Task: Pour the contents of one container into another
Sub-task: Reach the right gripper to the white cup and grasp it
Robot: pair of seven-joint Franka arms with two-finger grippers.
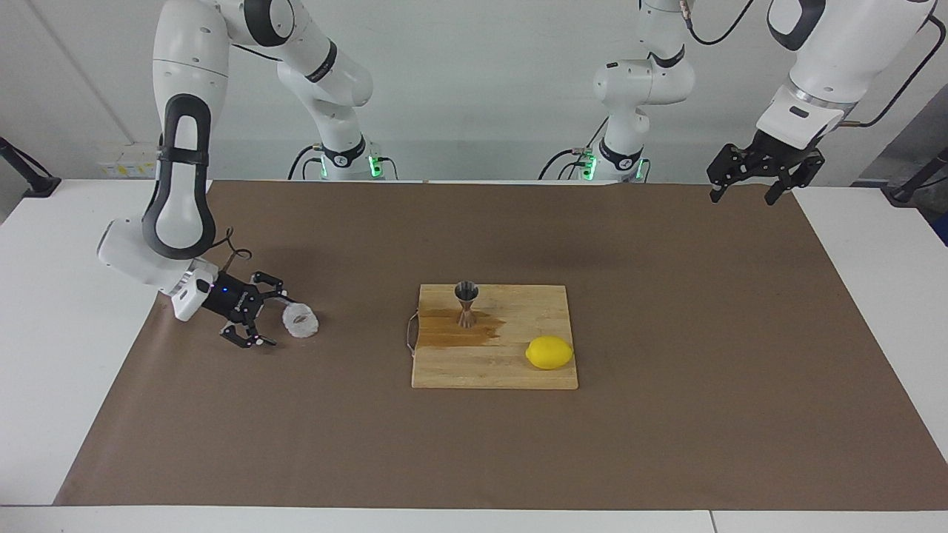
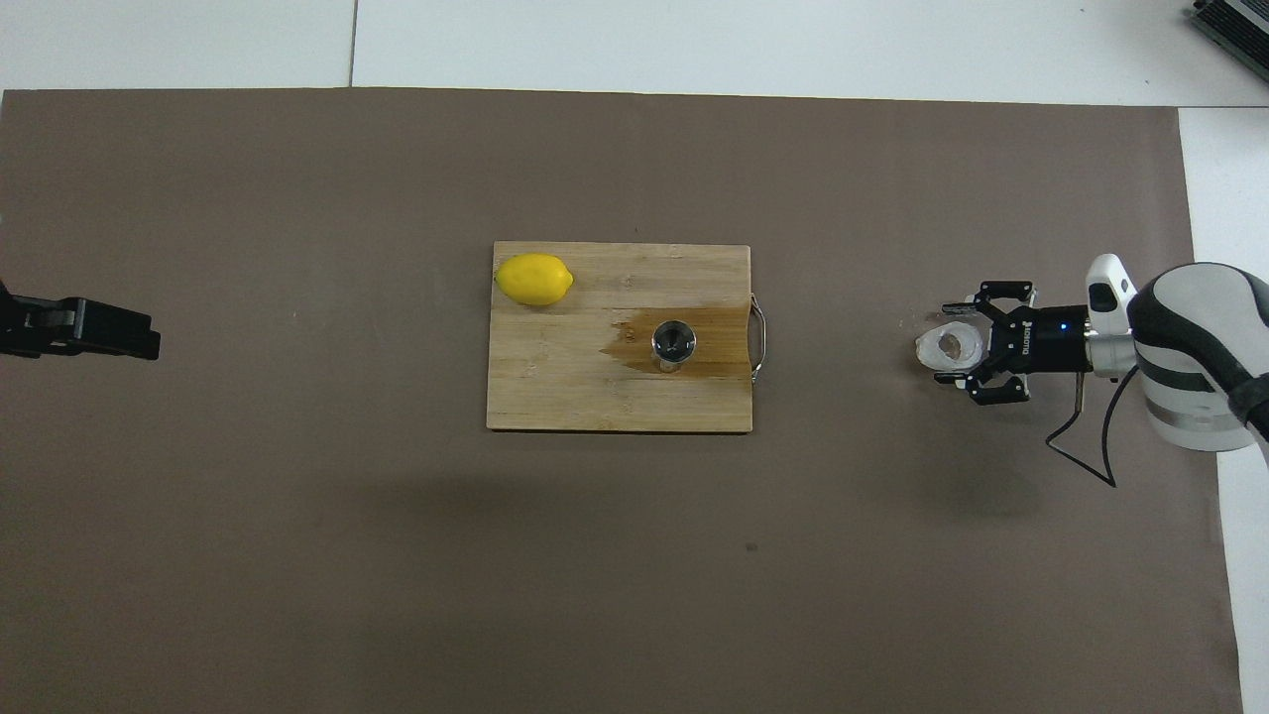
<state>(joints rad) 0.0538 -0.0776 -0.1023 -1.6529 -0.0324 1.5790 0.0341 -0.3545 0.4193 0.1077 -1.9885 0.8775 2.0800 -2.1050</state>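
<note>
The whitish bumpy cup stands on the brown mat toward the right arm's end of the table. My right gripper is low at the mat, open, with its fingers on either side of the cup's edge, partly around it. The steel jigger stands upright on the wooden board at the table's middle. My left gripper waits open and empty, raised over the mat at the left arm's end.
A yellow lemon lies on the board's corner, farther from the robots than the jigger. A dark wet stain spreads on the board around the jigger. The board has a wire handle.
</note>
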